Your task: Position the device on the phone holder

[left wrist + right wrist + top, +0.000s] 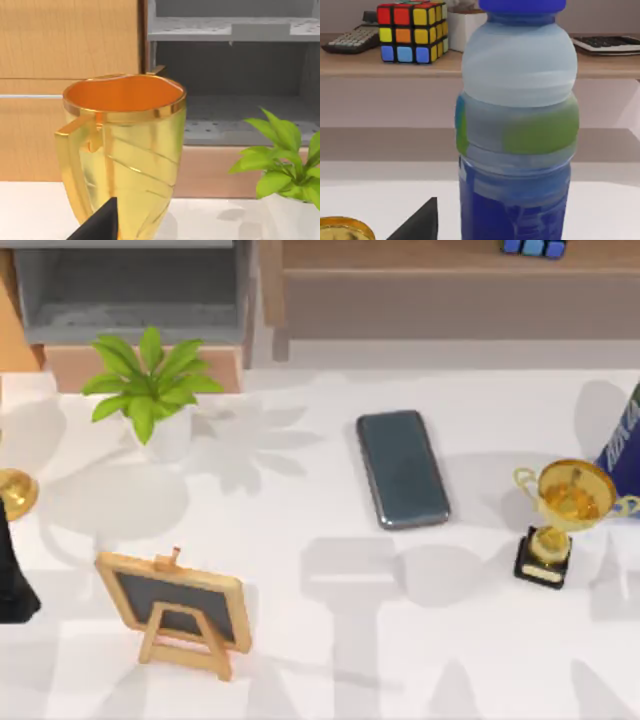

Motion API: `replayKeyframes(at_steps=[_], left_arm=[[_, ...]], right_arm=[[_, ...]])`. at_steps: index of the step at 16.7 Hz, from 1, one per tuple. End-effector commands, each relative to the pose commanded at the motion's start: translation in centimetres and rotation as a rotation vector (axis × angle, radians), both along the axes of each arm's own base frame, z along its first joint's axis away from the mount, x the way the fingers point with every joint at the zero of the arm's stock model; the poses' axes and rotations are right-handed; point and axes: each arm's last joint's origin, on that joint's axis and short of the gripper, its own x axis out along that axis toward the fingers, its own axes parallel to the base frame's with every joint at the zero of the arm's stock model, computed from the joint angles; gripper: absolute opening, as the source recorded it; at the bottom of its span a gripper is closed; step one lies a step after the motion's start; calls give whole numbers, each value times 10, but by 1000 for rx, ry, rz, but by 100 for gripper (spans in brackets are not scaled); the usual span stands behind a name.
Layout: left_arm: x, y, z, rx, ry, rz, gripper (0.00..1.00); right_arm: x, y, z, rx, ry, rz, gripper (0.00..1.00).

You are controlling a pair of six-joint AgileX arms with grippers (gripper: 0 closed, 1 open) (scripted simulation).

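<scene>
Easel (178,608): nearest the table's front edge, left of middle, a wood-framed dark board leaning back on its legs. It is not the phone, and I see no obvious phone holder on the table; whether this easel is meant to serve as one I cannot tell.
Left gripper (97,225): a dark fingertip shows low in the left wrist view, just in front of a gold cup (122,150). Whether the fingers are spread or closed I cannot tell; nothing is seen in them.
Left arm: a dark shape at the table's left edge (12,570) with a gold rim beside it suggests it is parked there, low and level, looking past the cup to the plant and shelves.
Right gripper (417,222): a dark fingertip low in the right wrist view, close to a blue-capped bottle (517,130). Finger spread cannot be told; it carries nothing visible.
Right arm: likely parked at the table's right edge, camera level, facing the bottle and a shelf with a cube (412,32).
Trophy (560,520): upright on a black base, right side, near the bottle's edge.
Phone (402,468): flat on the table, right of middle, long side running near to far, well apart from the easel and clear of the trophy. It lies open to a grasp, probably by the nearer right arm.
Plant (150,385): white pot, far left.
Progress: the task looks not yet begun.
</scene>
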Motion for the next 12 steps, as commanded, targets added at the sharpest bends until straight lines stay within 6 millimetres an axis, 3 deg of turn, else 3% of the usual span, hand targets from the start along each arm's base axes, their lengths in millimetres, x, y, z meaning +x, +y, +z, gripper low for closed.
replayKeyframes(at_steps=[3,6,9,12], left_arm=[[0,0,0,0,0,0,100],[0,0,0,0,0,0,100],[0,0,0,0,0,0,100],[0,0,0,0,0,0,100]], right_arm=[[0,0,2,1,6,5,100],[1,5,18,10,67,49,100],[7,13,50,30,182,126,100],[24,25,96,56,314,210,100]])
